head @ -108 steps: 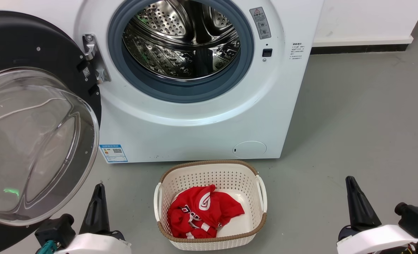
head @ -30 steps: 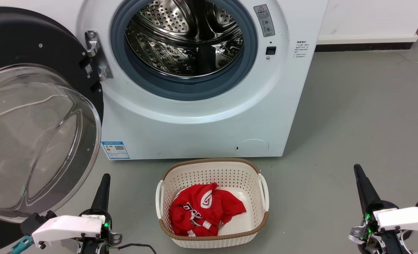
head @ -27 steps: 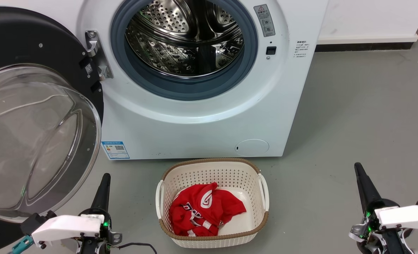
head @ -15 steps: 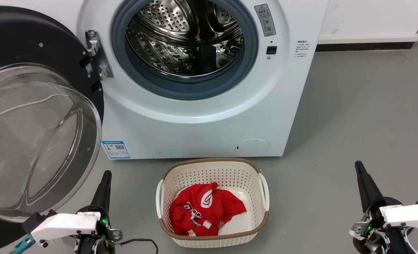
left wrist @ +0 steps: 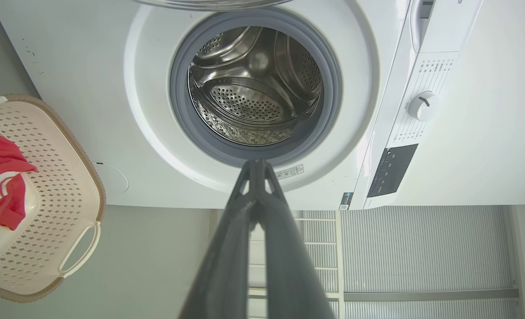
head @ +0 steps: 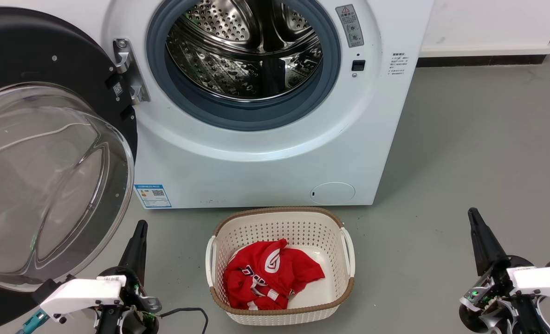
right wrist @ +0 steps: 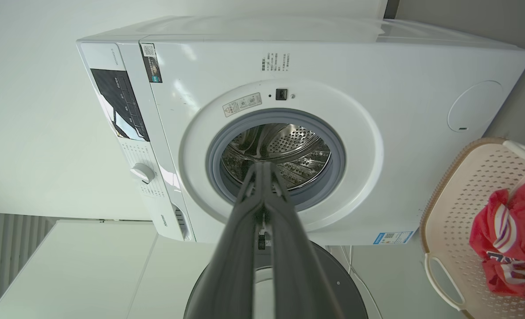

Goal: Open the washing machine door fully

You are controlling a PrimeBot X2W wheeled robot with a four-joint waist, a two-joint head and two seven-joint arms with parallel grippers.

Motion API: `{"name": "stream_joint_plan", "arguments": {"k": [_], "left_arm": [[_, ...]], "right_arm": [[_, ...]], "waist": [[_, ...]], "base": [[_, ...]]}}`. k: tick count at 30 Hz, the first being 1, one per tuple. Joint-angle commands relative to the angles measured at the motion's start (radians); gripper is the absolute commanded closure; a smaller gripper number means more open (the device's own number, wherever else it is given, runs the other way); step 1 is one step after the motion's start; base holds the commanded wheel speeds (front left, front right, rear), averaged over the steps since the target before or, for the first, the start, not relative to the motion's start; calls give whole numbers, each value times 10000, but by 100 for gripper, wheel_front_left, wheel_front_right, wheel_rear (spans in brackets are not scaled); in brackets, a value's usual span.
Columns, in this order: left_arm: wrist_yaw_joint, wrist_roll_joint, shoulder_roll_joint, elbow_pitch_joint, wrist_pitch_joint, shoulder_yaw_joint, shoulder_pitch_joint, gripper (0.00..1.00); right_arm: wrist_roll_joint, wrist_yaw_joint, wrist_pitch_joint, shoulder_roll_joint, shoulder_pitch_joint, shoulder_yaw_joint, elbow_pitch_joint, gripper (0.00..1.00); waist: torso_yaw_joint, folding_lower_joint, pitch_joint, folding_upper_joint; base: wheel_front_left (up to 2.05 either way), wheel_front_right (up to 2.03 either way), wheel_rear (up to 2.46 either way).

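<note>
You have the washing machine door (head: 47, 162) swung wide on its metal hinge (head: 128, 72), hanging at 9 o'clock from the steel drum (head: 244, 51) with its glass bowl bulging toward you. Your left gripper (head: 141, 226) sits at 7 o'clock in the head view, near the door's lower rim, fingers pressed together on nothing. Your right gripper (head: 472, 213) sits at 5 o'clock, well apart from the machine, likewise pinched closed and empty. In each wrist view the fingertips meet in front of the drum opening. At 6 o'clock from the drum, a white basket (head: 279, 229) stands on the grey floor (head: 465, 139), holding a red garment (head: 268, 278).
</note>
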State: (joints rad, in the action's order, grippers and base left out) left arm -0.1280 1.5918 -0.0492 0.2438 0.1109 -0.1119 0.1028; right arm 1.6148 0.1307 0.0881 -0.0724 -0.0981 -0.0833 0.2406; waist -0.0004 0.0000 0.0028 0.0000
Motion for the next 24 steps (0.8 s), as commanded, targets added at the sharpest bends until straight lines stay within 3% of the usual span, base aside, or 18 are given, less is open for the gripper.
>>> {"name": "stream_joint_plan", "arguments": {"k": [1, 24], "left_arm": [[-50, 173, -19, 36, 49, -42, 109, 100], [-51, 220, -19, 36, 64, -41, 112, 100]], "right_arm": [[190, 0, 32, 19, -131, -24, 41, 100], [145, 0, 99, 67, -150, -104, 49, 100]], "waist": [[2, 0, 1, 0], [4, 0, 3, 0]], "base": [[0, 0, 0], [0, 0, 0]]}}
